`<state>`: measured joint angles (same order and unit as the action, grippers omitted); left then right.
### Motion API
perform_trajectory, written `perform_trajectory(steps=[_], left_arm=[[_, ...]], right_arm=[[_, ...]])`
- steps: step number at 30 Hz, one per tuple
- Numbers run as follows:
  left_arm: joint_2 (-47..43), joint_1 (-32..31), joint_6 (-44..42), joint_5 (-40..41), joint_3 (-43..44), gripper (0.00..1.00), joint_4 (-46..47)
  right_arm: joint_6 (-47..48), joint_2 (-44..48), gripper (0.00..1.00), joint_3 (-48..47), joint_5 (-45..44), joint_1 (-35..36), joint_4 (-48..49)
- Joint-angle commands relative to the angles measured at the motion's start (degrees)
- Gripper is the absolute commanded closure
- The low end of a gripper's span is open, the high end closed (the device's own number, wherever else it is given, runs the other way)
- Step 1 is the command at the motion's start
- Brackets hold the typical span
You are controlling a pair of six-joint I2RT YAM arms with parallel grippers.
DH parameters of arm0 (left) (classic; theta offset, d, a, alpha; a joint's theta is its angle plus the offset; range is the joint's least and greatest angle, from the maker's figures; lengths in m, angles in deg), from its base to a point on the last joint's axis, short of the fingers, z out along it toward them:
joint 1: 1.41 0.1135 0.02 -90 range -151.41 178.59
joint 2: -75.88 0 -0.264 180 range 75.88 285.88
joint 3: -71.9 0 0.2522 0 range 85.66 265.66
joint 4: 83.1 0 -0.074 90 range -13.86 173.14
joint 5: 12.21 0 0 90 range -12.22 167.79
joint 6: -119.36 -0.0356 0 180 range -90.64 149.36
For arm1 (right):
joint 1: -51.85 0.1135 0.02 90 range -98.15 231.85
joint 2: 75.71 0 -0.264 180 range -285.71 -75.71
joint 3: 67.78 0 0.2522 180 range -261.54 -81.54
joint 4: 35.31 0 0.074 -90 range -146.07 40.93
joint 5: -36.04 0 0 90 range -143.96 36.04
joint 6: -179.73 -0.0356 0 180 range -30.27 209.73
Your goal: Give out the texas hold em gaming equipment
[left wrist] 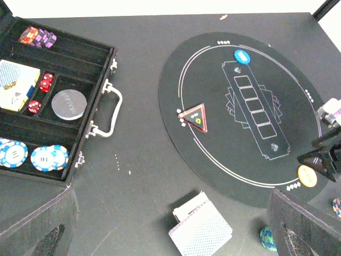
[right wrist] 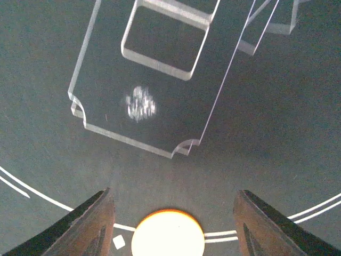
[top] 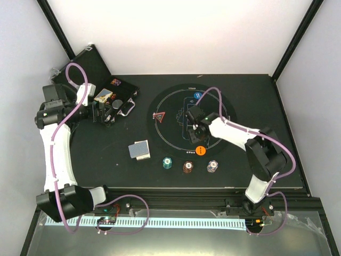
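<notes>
An orange disc lies on the round printed mat, at its near edge. My right gripper straddles it, open, with a gap on each side. In the top view the right gripper sits just behind the orange disc. A blue disc and a red triangle marker also rest on the mat. A card deck lies left of it. Teal, brown and white-grey chip stacks line the front. My left gripper is wide open and holds nothing; it hovers by the case.
The open black case holds blue-white chips, red dice, a grey disc, another card deck and mixed chips. Its lid leans against the back-left wall. White walls close in the table.
</notes>
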<state>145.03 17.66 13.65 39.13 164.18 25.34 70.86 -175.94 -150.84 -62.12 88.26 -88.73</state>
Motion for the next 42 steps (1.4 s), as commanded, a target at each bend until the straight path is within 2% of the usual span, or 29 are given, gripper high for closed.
perform_trajectory(steps=[1, 6, 11, 21, 28, 32, 37, 42], left_arm=[[-0.67, 0.36, -3.8, -0.94, -0.05, 0.01, -3.87], [-1.07, 0.35, -6.54, -0.91, -0.33, 0.01, -5.95], [-1.66, 0.35, -7.85, -0.74, -0.17, 0.01, -7.12], [-2.28, 0.35, -8.55, 0.59, -1.64, 0.01, -6.45], [-1.77, 0.36, -9.73, 2.8, -2.16, 0.01, -8.78], [-1.98, 0.36, -10.47, 2.8, -2.2, 0.01, -9.19], [-1.62, 0.38, -10.23, 2.72, -1.52, 0.01, -8.84], [-1.6, 0.36, -10.22, 2.81, -1.31, 0.01, -8.86]], right_arm=[[-4.37, 1.86, 0.38, 4.54, -5.18, 3.59, 1.07], [-5.61, 0.74, 0.46, 5.3, -6.12, 6.63, 0.16], [-6.16, 0.03, 0.58, 6.65, -5.9, 7.19, 0.18], [-7.11, 2.04, 0.66, 11.41, -6.0, 7.35, 0.51], [-10.0, 1.57, 0.74, 12.66, -10.71, 7.21, -1.2], [-10.4, 4.04, 0.72, 12.1, -9.41, 8.07, -1.2], [-9.31, 5.03, 0.61, 8.5, -8.44, 11.35, -3.35], [-8.78, 1.37, 0.62, 9.92, -8.46, 12.61, -2.91]])
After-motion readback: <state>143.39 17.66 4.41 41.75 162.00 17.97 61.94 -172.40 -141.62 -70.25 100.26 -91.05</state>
